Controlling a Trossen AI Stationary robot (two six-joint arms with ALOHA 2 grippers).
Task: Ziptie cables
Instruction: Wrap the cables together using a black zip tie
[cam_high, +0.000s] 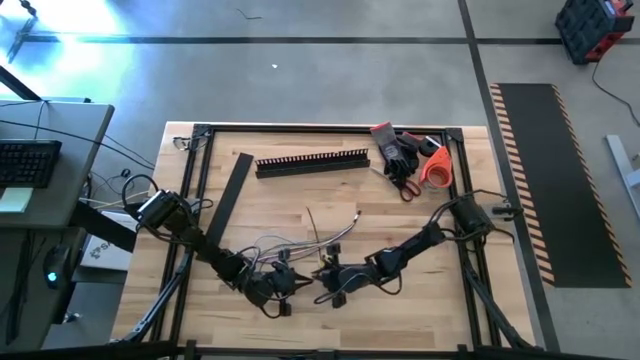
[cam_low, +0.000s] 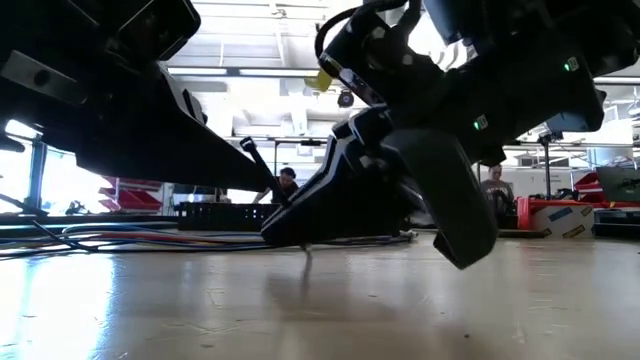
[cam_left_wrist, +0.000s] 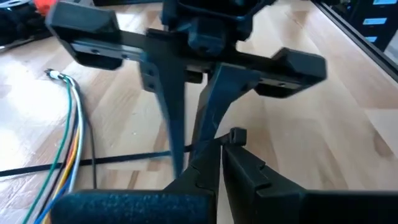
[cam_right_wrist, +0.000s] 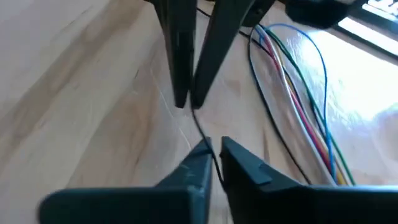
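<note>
Right wrist view shows you the cables (cam_right_wrist: 298, 93), thin multicoloured strands beside both grippers (cam_right_wrist: 210, 163) (cam_right_wrist: 189, 99), each pinched closed on a black zip tie (cam_right_wrist: 202, 132).

Arms: we count two, lower centre of the high view.
Cables (cam_high: 300, 240): we see one loose bundle; the strands are too tangled for us to count.
Slotted duct (cam_high: 312, 162): one.
Flat black strip (cam_high: 231, 190): one.
Gloves (cam_high: 392, 148): we cannot tell how many.
Orange tape roll (cam_high: 436, 168): one.
Keyboard (cam_high: 28, 162): one, left edge.
People (cam_low: 287, 183): we count two in the low view's background.
</note>
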